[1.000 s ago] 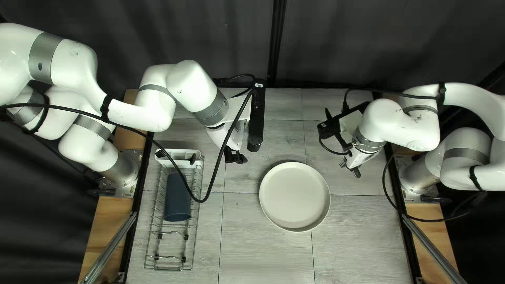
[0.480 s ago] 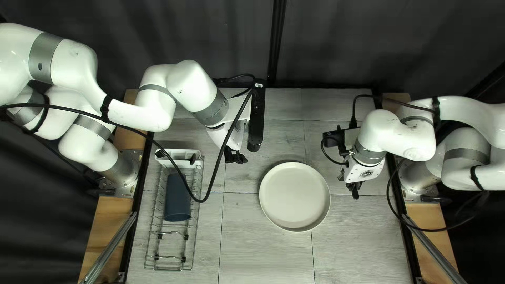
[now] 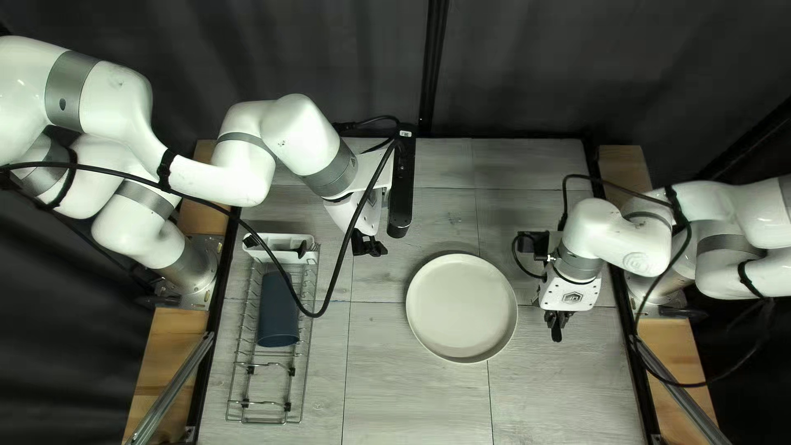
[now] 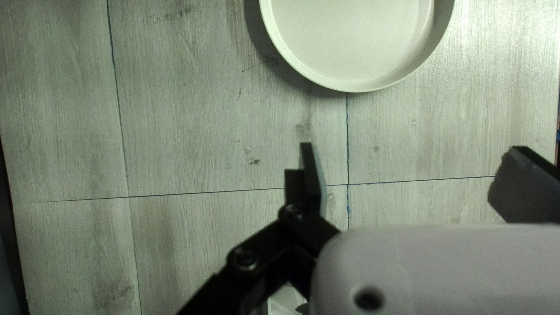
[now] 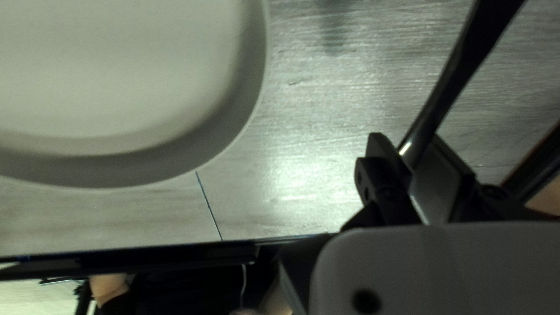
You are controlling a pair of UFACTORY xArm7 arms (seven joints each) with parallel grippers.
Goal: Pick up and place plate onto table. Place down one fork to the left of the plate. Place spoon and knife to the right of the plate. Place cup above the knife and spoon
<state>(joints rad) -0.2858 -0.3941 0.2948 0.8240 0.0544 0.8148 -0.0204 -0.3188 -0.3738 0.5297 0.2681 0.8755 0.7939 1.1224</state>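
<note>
In the top left view my left gripper point(image 3: 368, 245) hangs above and left of the plate point(image 3: 461, 307), which lies flat on the table. The left wrist view shows this gripper point(image 4: 417, 169) open and holding nothing, with the plate point(image 4: 356, 41) ahead of it. Just right of the plate is my right gripper point(image 3: 558, 320). Seen from its own wrist, that gripper point(image 5: 415, 160) is shut on a dark shiny utensil point(image 5: 446, 93), beside the plate point(image 5: 116, 76); its kind I cannot tell. A dark blue cup point(image 3: 278, 311) lies in the wire rack.
The wire rack point(image 3: 245, 363) stands on the table's left side, a white holder point(image 3: 284, 241) with dark items at its far end. A black cable from the left arm hangs across it. Past the table edge point(image 5: 146, 255), part of a person's arm point(image 5: 109, 286) shows.
My right arm has swung its gripper toward the table's near edge, on the plate's right, and turned it to point that way. The left arm, plate and cup have stayed put.
</note>
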